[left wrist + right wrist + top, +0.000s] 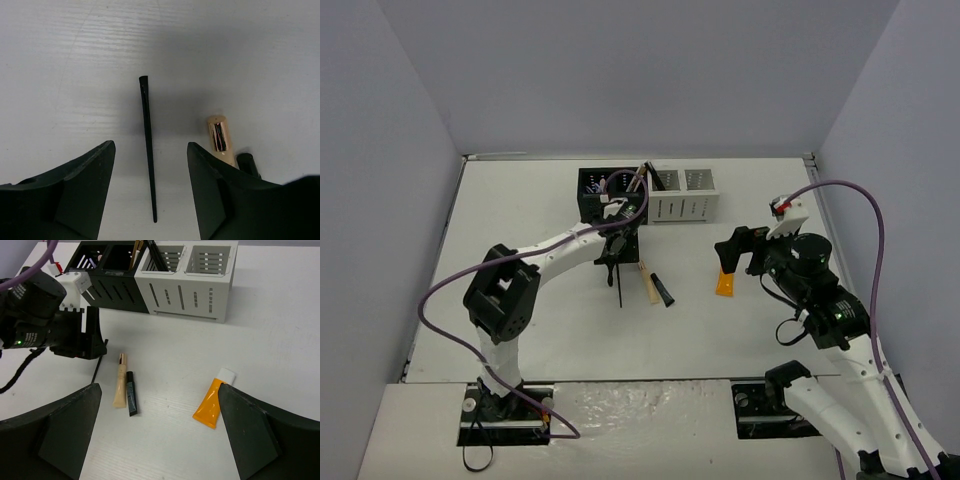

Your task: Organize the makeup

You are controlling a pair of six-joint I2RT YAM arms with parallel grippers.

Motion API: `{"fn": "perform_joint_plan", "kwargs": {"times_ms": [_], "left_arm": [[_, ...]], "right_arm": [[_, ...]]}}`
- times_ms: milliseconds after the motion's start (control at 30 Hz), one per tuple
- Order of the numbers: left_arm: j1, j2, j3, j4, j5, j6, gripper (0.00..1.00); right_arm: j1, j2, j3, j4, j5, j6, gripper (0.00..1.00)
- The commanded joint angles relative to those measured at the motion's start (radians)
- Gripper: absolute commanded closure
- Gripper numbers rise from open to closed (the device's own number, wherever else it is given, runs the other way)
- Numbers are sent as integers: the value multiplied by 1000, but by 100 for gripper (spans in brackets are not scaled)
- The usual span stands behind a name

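Black and thin, a pencil (145, 110) lay on the white worktop (520, 200). The left hand (150, 147) hovered over it, fingers spread wide on either side, clear of it. At the pencil's 3 o'clock in the top view, a tan tube (120, 385) and a small black tube (131, 399) lay just beside each other. Farther toward 3 o'clock an orange tube (210, 405) lay near the right hand (159, 390), whose fingers stood apart, holding nothing. A black box (605, 195) and a white box (685, 195) stood at 12 o'clock.

White table (520, 210), pale lilac walls (620, 70).
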Motion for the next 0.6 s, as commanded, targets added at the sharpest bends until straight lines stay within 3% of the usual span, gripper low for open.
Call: {"fn": "perform_joint_plan", "kwargs": {"times_ms": [0,400,500,567], "left_arm": [[-6,35,80,-15,-31,-25,53],[5,108,66,-8,-22,-47,75],[7,118,39,2,-11,-54,84],[7,119,13,15,-3,-65,97]], "right_arm": [[-5,-41,-4,1,18,-17,0],[-3,-81,-19,-8,40,-40,0],[-3,-83,-20,-8,45,-38,0],[-3,-84,-17,-9,45,-38,0]]}}
